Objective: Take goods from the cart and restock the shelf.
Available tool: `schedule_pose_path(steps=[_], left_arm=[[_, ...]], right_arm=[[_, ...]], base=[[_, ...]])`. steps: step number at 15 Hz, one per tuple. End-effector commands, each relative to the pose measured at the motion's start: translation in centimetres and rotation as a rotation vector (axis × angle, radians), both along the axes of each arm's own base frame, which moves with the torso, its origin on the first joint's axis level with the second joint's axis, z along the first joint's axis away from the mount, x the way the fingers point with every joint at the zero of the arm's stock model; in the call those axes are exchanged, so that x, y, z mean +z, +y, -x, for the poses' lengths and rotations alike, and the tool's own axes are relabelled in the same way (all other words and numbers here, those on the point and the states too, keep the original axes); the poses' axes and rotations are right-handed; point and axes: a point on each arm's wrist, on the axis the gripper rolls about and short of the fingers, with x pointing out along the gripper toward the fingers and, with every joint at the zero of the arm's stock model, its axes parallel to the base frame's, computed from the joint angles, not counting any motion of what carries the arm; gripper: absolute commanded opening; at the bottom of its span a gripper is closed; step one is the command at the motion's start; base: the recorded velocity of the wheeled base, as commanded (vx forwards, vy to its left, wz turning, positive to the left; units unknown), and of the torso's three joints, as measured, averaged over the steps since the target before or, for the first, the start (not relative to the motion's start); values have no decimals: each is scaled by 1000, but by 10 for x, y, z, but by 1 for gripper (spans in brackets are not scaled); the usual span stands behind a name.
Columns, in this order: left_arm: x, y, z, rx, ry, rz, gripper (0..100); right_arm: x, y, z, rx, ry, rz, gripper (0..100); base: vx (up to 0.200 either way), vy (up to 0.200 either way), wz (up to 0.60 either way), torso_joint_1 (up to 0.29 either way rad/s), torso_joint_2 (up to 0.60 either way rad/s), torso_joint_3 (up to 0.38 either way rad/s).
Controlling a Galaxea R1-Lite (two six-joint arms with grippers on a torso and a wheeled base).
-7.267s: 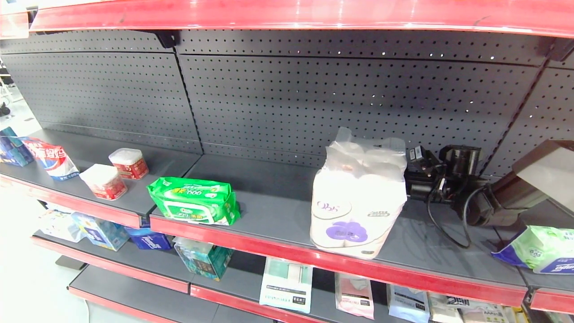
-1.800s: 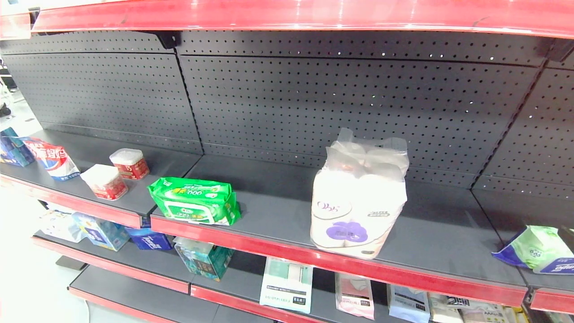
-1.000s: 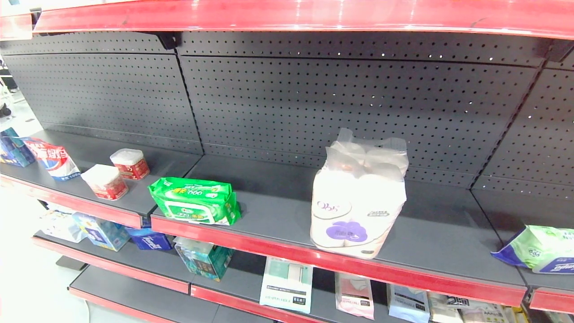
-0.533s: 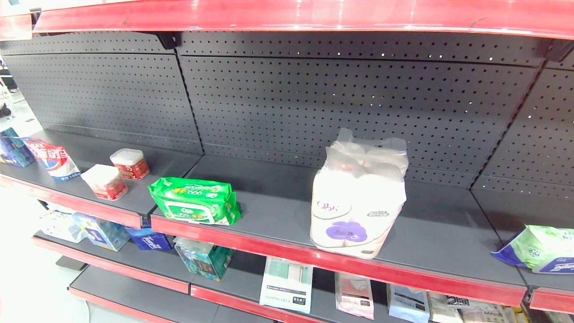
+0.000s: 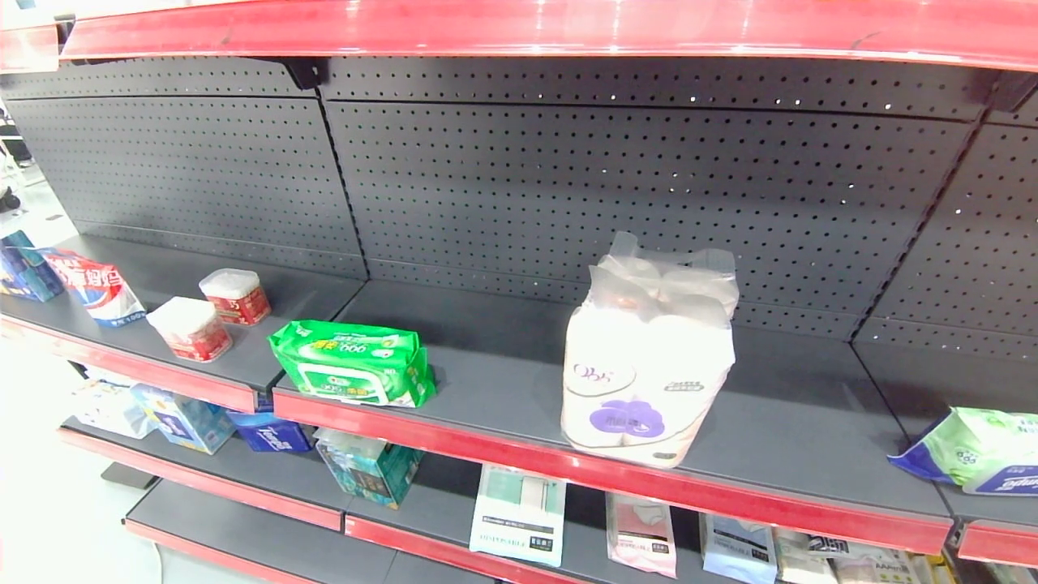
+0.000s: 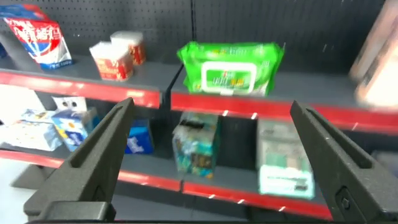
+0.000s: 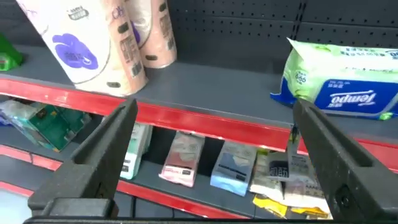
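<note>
A plastic-wrapped toilet paper pack stands upright near the front edge of the dark middle shelf. It also appears in the right wrist view as toilet paper pack. My right gripper is open and holds nothing, in front of the shelf's red edge, between that pack and a green-and-blue wipes pack. My left gripper is open too, held off the shelf front, facing a green wipes pack. That green wipes pack lies flat to the left of the toilet paper.
Two red-and-white tubs and a red-and-white bag sit on the shelf section to the left. The green-and-blue wipes pack lies far right. Lower shelves hold several boxes and pouches. Bare shelf lies between the goods.
Seven seconds ago my right arm was on the shelf just right of the toilet paper pack; it has since pulled back out of the head view. Nothing on the shelf moved in the last second.
</note>
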Motion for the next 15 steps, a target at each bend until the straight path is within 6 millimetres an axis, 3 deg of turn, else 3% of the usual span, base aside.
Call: schedule_pose_path(steps=[1,2,3,5,15], left_arm=[[14,0,-6,-19,40,8,100],[14,0,-6,-19,40,8,100],[-5,0,-2,-15,46,-34,100],[-17,0,3,-15,63,-52,100],[-14,0,2,-18,72,-53,100]], right_arm=[[-1,0,0,-2,3,1,100],[-1,0,0,-2,3,1,100],[-1,0,0,-12,3,5,100],[-1,0,0,-12,3,2,100],[-1,0,0,-12,3,4,100]], base=[[0,0,0,0,0,0],[0,0,0,0,0,0],[0,0,0,0,0,0],[0,0,0,0,0,0],[0,0,-480,3,2,-1]])
